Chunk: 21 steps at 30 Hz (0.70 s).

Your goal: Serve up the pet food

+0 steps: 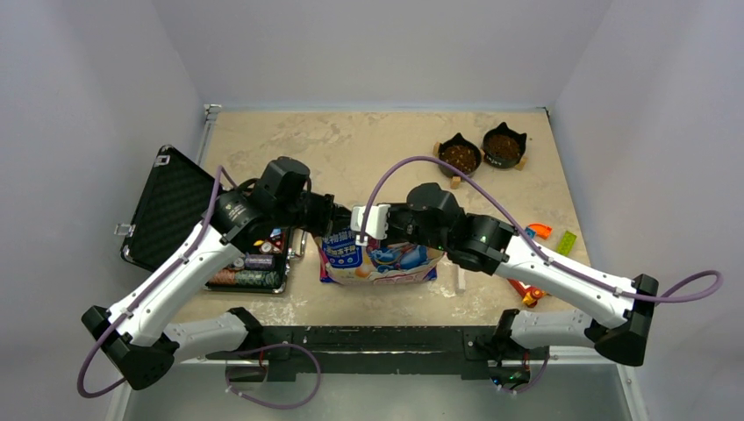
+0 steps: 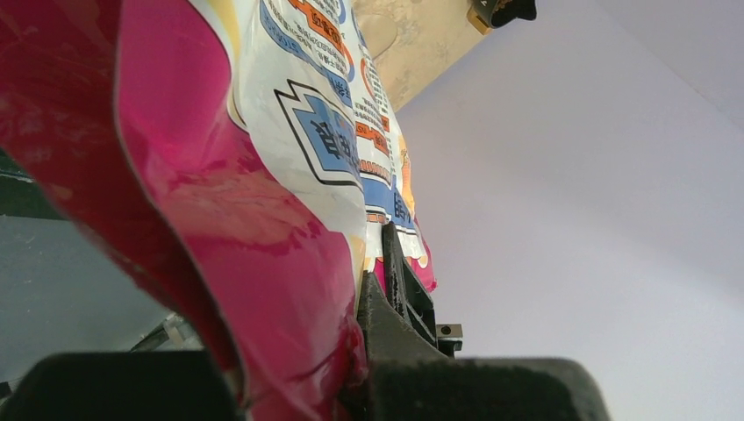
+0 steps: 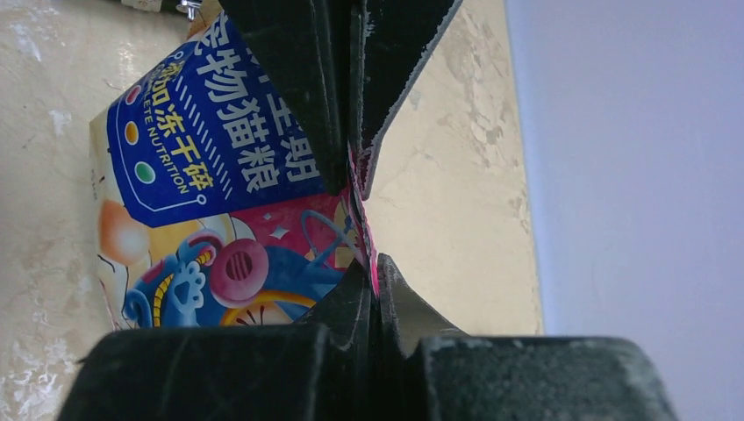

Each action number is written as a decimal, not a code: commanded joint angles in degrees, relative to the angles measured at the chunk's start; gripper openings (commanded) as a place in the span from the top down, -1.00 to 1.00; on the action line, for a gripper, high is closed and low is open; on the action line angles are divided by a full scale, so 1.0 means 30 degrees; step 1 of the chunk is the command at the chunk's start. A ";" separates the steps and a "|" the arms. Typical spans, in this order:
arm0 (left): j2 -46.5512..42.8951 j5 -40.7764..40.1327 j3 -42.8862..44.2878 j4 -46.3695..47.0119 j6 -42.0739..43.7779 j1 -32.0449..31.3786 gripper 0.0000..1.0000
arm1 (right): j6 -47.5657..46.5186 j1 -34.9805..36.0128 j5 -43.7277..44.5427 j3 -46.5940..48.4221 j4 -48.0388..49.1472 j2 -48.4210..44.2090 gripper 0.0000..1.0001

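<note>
Beige mottled surface (image 1: 368, 149), grey walls around; pet food bag (image 1: 379, 261) sits near centre, between the arms. Left gripper (image 1: 338, 221) is closed on the bag's pink top edge, and right gripper (image 1: 358, 226) is closed on the same edge just beside it. Brown kibble (image 1: 459, 158) lies in two black bowls (image 1: 486, 149) at far right, well apart from the bag.

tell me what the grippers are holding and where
Both are shut on the bag: the left gripper pinches its pink top edge, and the right gripper clamps the same edge just beside it.
</note>
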 commanded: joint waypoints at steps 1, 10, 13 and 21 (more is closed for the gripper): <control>-0.0636 -0.0135 0.0107 0.0615 -0.0224 -0.0059 1.00 | -0.0471 0.0000 0.2719 0.0806 0.0959 -0.0514 1.00; -0.0662 -0.1705 0.1193 -0.0683 -0.0420 0.0075 1.00 | -0.0066 -0.0042 0.3387 0.0407 0.1519 -0.1304 1.00; -0.0274 -0.2155 0.1784 -0.1002 -0.0348 0.0322 1.00 | -0.0065 -0.0703 0.3602 0.0491 0.2534 -0.1212 1.00; 0.2527 -0.2587 0.5826 -0.1855 0.1782 0.2521 1.00 | -0.0814 -0.3828 0.1767 0.4149 0.2706 0.0562 1.00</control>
